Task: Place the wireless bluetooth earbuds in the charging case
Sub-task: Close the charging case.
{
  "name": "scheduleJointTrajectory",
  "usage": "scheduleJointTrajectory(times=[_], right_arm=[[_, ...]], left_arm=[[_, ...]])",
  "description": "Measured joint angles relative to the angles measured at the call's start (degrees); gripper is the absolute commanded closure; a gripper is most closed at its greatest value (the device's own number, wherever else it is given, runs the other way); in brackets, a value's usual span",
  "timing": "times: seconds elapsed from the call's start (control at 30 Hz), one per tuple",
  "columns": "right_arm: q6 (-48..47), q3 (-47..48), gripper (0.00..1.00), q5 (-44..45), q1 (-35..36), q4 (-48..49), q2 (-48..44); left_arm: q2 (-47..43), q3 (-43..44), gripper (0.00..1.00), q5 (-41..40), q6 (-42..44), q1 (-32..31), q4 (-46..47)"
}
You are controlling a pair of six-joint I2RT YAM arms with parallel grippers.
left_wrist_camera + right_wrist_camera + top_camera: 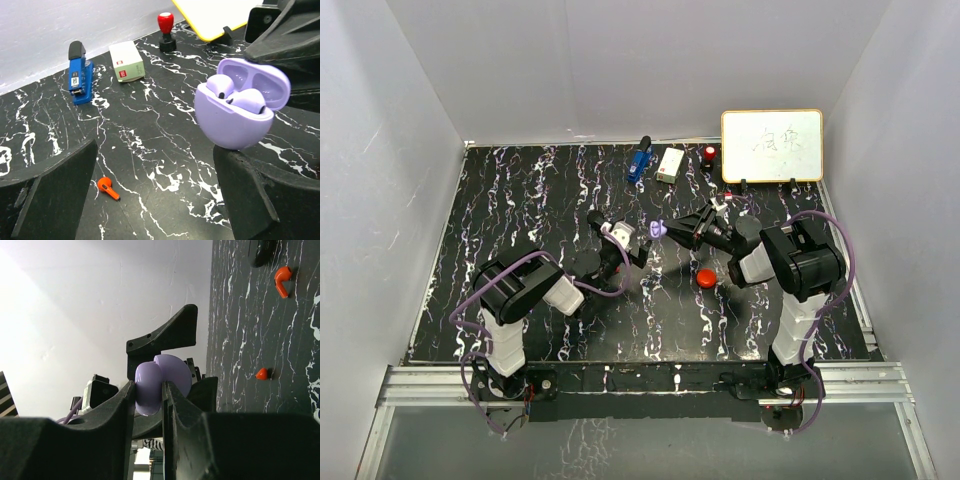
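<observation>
A purple charging case (235, 117) stands open, with two purple earbuds (220, 86) seated in it. My right gripper (148, 396) is shut on this case (150, 380) and holds it above the table; in the top view the gripper (672, 232) and case (658, 229) are near the middle. My left gripper (155, 172) is open and empty, its fingers (52, 192) spread wide just in front of the case. In the top view it (630, 248) sits left of the case. A red earbud (108, 188) lies on the table between the left fingers. It also shows in the right wrist view (282, 281).
A red round case (706, 278) lies on the table below the right gripper. A small red piece (261, 373) lies on the table. At the back stand a blue gadget (80, 74), a white box (126, 67), a red stamp (166, 31) and a whiteboard (772, 145).
</observation>
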Motion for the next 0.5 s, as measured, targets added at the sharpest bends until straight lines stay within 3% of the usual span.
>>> scheduleJointTrajectory(times=[0.5], right_arm=[[-2.5, -1.4, 1.00, -0.5, 0.0, -2.0, 0.0]], left_arm=[[-1.3, -0.6, 0.01, -2.6, 1.5, 0.0, 0.3]])
